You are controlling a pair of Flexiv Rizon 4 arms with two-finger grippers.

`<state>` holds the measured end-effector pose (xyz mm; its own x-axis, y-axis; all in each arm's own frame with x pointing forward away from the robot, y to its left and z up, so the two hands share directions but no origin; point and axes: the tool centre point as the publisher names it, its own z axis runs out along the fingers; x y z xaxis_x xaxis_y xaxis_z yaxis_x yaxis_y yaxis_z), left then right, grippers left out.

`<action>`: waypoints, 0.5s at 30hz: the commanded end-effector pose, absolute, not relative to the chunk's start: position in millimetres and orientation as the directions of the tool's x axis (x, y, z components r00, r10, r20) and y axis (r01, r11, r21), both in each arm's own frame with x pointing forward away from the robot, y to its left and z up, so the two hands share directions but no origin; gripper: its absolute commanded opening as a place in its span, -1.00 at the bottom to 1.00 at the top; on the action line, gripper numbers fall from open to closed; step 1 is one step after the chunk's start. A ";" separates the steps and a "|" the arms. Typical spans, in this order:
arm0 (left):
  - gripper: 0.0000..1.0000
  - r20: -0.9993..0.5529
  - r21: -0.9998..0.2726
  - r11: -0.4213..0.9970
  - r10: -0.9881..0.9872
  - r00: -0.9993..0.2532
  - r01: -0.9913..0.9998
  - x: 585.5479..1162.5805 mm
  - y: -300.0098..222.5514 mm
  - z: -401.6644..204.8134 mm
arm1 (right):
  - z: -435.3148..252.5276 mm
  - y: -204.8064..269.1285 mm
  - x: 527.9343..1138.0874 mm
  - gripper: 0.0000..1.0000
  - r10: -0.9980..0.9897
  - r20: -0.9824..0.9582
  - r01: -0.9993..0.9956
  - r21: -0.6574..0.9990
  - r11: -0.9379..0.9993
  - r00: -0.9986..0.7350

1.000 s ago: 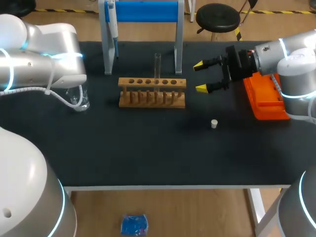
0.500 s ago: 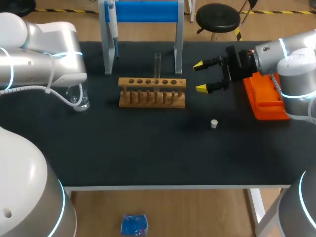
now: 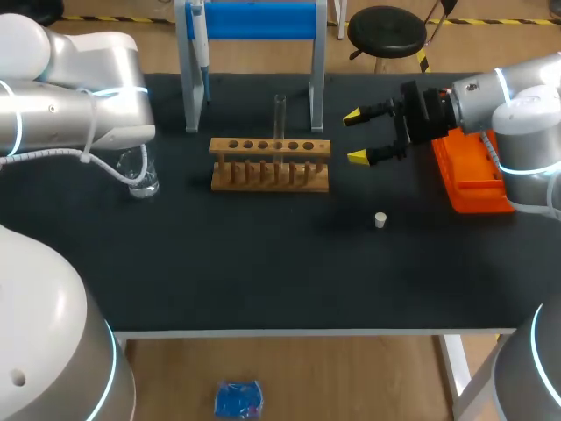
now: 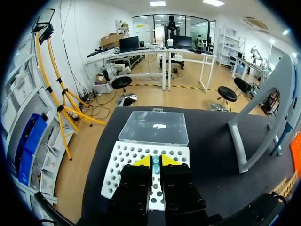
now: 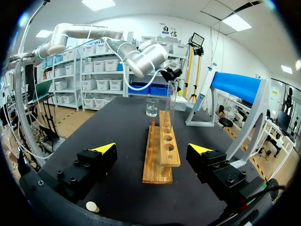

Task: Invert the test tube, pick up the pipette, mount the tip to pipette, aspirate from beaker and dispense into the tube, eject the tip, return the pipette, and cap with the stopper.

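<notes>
In the left wrist view my left gripper (image 4: 155,161) is shut on a small blue-green pipette tip (image 4: 155,163), just above a white tip rack (image 4: 123,165) with a clear lid (image 4: 155,127). My left arm (image 3: 79,96) hides that gripper in the head view. The test tube (image 3: 280,116) stands upright in the wooden rack (image 3: 270,163). The pipette (image 3: 200,39) hangs on the blue stand (image 3: 254,19). A glass beaker (image 3: 140,175) stands below the left arm. My right gripper (image 3: 357,137) is open and empty, right of the rack. The white stopper (image 3: 380,220) lies on the table.
An orange box (image 3: 473,175) sits at the right, under my right arm. In the right wrist view the wooden rack (image 5: 162,150) lies straight ahead between the open fingers, with the stopper (image 5: 92,206) under the gripper. The black tabletop stretches bare toward the front edge.
My left arm has shifted slightly up and back, uncovering more of the beaker. The right arm has not moved.
</notes>
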<state>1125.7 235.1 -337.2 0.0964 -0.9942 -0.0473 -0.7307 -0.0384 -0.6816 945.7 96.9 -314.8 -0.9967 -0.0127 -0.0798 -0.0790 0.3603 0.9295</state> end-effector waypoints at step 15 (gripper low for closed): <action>-1.00 -0.074 -0.722 -0.016 -0.992 0.101 -0.692 1120.1 235.4 -288.7 | -315.0 96.2 945.9 1.00 -0.015 -0.080 -0.080 0.929 0.360 -0.997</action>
<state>1128.5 235.7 -298.2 0.1066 -0.9908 -0.0835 -0.6947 -0.0141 -0.7192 945.6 96.9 -314.8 -0.9967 -0.0127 -0.0798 -0.0790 0.3603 0.9295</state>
